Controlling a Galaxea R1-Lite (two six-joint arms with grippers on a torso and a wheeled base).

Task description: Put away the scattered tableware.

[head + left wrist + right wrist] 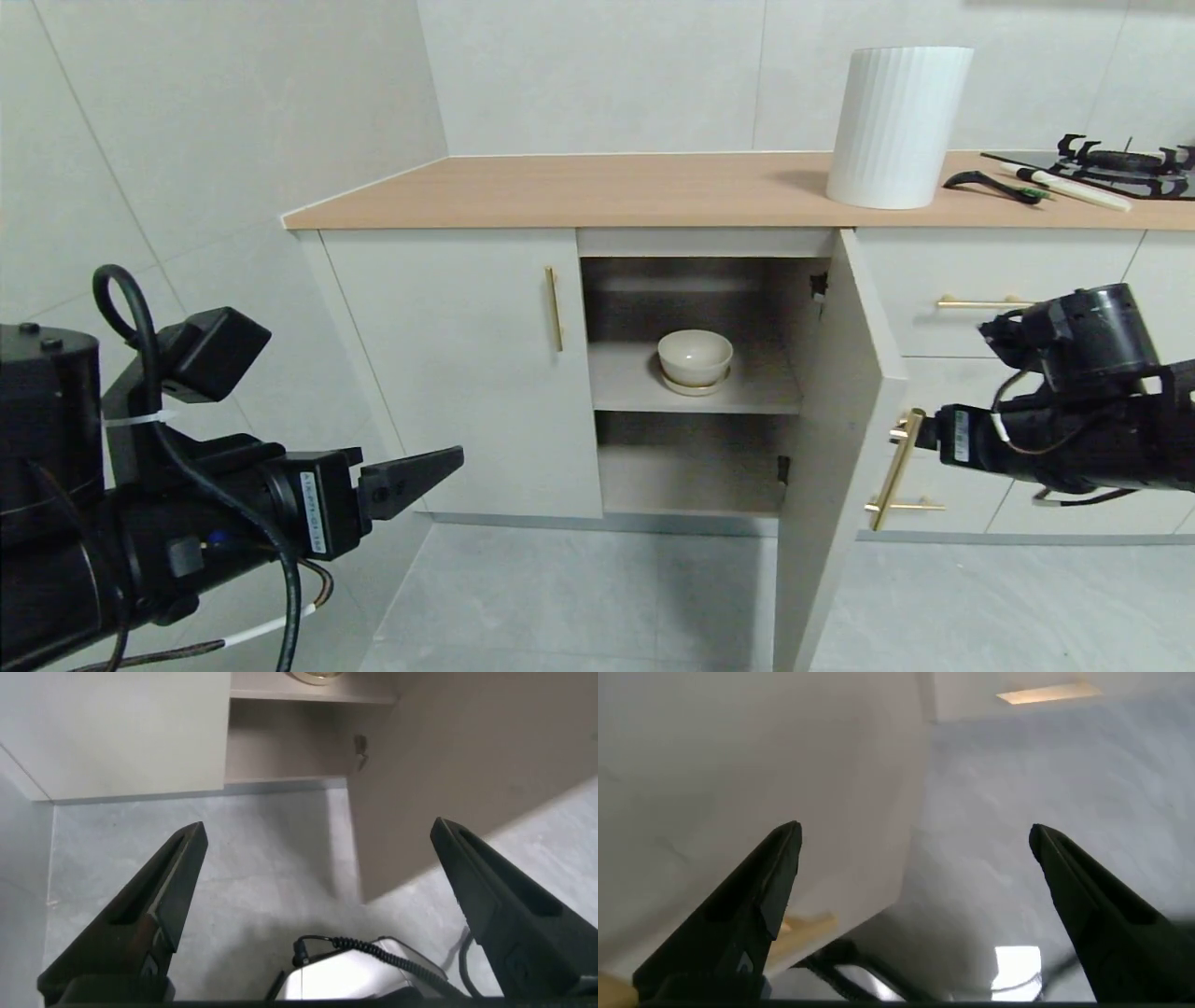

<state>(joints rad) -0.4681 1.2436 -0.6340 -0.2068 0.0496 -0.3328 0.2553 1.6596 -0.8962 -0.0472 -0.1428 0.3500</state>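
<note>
A cream bowl [695,355] sits on a small plate [693,383] on the middle shelf of the open cabinet [700,392]. My left gripper [425,471] hangs low at the left, in front of the closed door and well short of the shelf; its fingers [140,915] are spread open over the floor with nothing between them. My right gripper [924,431] is at the outer face of the open door [840,448], right by its gold handle [894,471]. Its fingers [738,915] are open and empty, with the door face close in front.
On the wooden counter [607,191] stand a white ribbed canister [898,126], some utensils [1032,184] and a stove burner [1125,159]. The open door juts out toward me between the arms. Drawers with gold handles [980,302] are at the right.
</note>
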